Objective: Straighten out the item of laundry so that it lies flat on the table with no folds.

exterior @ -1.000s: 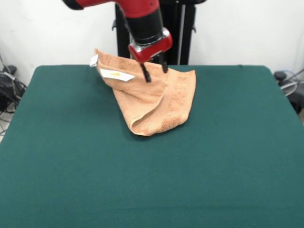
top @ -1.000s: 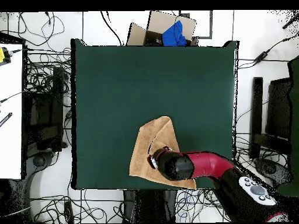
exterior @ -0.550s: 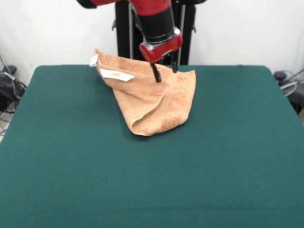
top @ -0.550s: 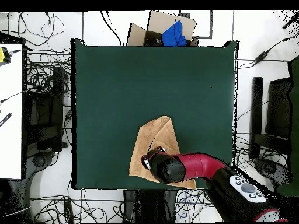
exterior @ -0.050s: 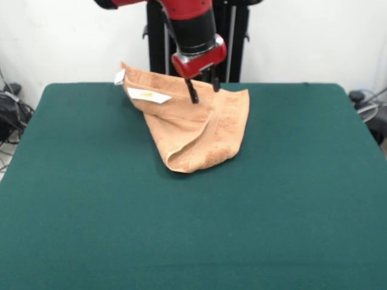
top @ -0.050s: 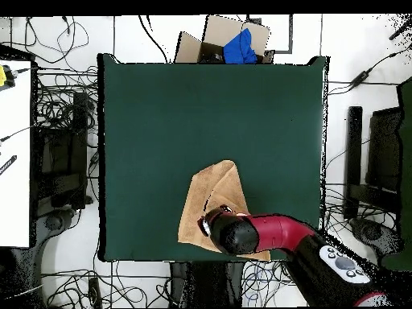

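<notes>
The towel [exterior @ -0.050s: 193,127] lies folded over itself directly under the claw [exterior @ -0.050s: 203,92], at the table [exterior @ -0.050s: 91,211] edge nearest the robot. The claw's two fingers stand fully apart, holding nothing. Pinching both layers here could drag the fold along, or pull the towel off that edge.

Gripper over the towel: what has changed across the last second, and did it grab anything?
The gripper shifted sideways above the towel, first toward the right of the front view, then partly back, ending at about the same height as a second ago. Its fingers stayed apart the whole time; nothing was grasped or released. The towel kept the same folded, bunched shape at the same spot on the table.
</notes>
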Tool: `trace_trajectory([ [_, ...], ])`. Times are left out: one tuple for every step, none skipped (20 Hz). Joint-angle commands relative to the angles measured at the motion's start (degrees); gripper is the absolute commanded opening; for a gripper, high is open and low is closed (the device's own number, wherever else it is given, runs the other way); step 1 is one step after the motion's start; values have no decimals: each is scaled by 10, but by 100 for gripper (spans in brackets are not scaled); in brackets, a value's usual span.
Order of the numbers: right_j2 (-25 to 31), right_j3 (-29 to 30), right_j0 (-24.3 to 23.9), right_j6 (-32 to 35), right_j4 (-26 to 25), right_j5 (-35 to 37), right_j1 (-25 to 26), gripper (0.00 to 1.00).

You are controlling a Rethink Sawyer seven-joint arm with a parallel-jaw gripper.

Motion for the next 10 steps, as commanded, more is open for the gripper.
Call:
trace_trajectory([
  [-35, -27, 9, 112, 6, -42, 6, 100],
  [-39, -27, 13, 115, 5, -47, 4, 100],
  [-43, -26, 18, 117, 4, -51, 2, 100],
  [-49, -25, 23, 121, 3, -58, 1, 100],
  [-54, -24, 28, 125, 2, -65, 1, 100],
  [-57, -25, 32, 127, 3, -69, 3, 100],
  [-60, -25, 36, 129, 4, -73, 5, 100],
  [-64, -25, 41, 131, 6, -79, 7, 100],
  [-69, -24, 46, 133, 7, -85, 9, 100],
  [-75, -23, 52, 137, 8, -96, 13, 100],
])
